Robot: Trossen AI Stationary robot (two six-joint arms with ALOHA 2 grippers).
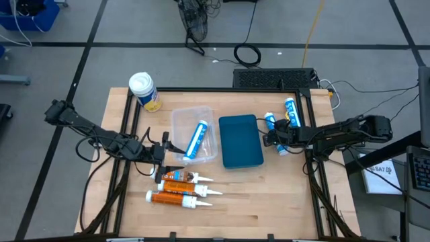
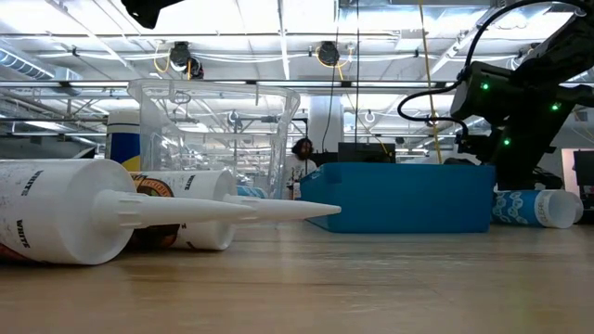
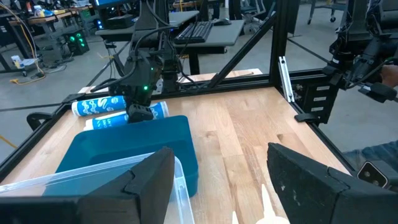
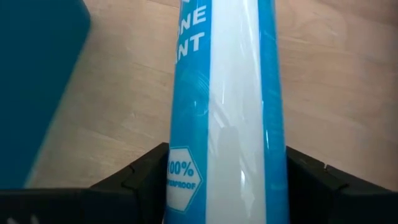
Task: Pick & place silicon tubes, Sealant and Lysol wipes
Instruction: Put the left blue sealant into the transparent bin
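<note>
The Lysol wipes canister (image 1: 144, 91) stands upright at the far left. Three orange sealant cartridges (image 1: 176, 188) with white nozzles lie near the front. One blue tube (image 1: 196, 140) lies in the clear container (image 1: 180, 121). A blue tray (image 1: 240, 141) lies at the middle. My left gripper (image 1: 166, 153) is open and empty between the container and the cartridges. My right gripper (image 1: 275, 138) is shut on a blue tube (image 4: 227, 93) lying to the right of the tray. Another blue tube (image 1: 291, 111) lies beyond it. My right gripper has the blue tube's middle (image 4: 186, 174) between its two fingers (image 4: 144, 174), one on each long side. The fingers come from above and lie across the tube. In the low view the tube (image 2: 534, 206) lies on the table under the gripper.
Black frame rails (image 1: 310, 144) run along the table's left and right sides. Bare wood (image 1: 269, 202) lies at the front right. A person (image 2: 302, 153) shows far behind the table in the low view.
</note>
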